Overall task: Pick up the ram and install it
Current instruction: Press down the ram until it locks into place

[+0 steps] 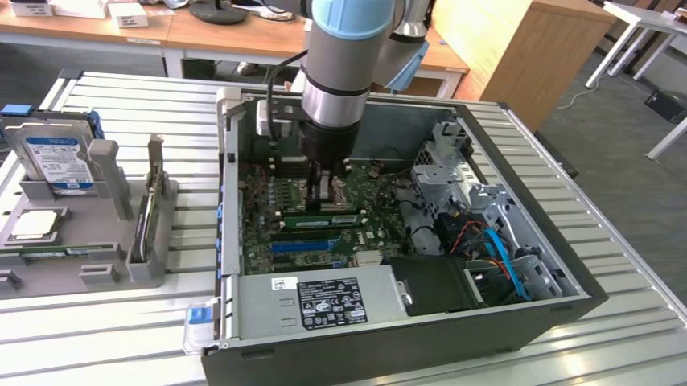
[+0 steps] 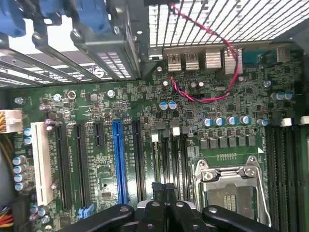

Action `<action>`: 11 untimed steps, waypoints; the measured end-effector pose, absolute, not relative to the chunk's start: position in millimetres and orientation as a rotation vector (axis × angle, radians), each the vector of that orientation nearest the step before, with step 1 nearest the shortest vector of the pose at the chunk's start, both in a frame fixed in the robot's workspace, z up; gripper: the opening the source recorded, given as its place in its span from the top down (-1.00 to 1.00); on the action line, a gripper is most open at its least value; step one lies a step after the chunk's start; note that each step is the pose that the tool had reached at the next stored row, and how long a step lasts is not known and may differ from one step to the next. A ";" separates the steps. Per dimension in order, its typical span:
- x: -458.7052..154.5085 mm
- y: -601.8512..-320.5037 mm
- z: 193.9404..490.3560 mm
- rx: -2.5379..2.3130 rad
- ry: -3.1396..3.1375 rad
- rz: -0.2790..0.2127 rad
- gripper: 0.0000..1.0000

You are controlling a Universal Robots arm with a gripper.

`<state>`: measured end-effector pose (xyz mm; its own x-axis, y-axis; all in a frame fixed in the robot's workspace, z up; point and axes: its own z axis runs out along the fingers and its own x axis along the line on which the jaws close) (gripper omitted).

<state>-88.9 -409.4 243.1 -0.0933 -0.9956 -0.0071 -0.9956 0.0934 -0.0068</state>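
In the exterior view the ram (image 1: 318, 219), a long green stick, lies across the motherboard between the CPU socket (image 1: 333, 193) and the blue slot (image 1: 311, 244). It looks seated in a memory slot. My gripper (image 1: 324, 197) reaches down into the open computer case (image 1: 536, 322) just above the ram; whether it touches I cannot tell. From the wrist, the gripper (image 2: 165, 187) is shut, its black fingertips (image 2: 157, 186) meeting over the black memory slots (image 2: 169, 154) beside the CPU socket (image 2: 227, 188). Nothing shows between the fingers.
A grey fixture (image 1: 96, 277) on the exterior view's left holds a hard drive (image 1: 59, 161) and a chip (image 1: 38, 225). Inside the case sit the power supply (image 1: 322, 301), a metal drive cage (image 1: 472, 193) and blue cables (image 1: 499, 257). A red wire (image 2: 212, 96) loops over the board.
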 end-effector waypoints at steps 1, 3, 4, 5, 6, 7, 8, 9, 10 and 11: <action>-88.9 -409.4 245.2 -2.109 2.316 0.000 0.79; -88.9 -409.4 248.8 -2.109 2.316 0.000 0.79; -88.9 -409.4 250.4 -2.109 2.316 0.000 0.79; -88.9 -409.4 252.2 -2.109 2.316 0.000 0.79; -88.9 -409.4 254.0 -2.109 2.316 0.000 0.79; -88.9 -409.4 255.7 -2.109 2.316 0.000 0.79; -88.9 -409.4 257.0 -2.109 2.316 0.000 0.79; -88.9 -409.4 257.6 -2.109 2.316 0.000 0.79; -88.9 -409.4 257.6 -2.109 2.315 0.000 0.79; -88.9 -409.4 257.6 -2.109 2.315 0.000 0.79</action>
<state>-88.9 -409.4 257.6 -0.0933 -0.9956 -0.0072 -0.9956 0.0933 -0.0069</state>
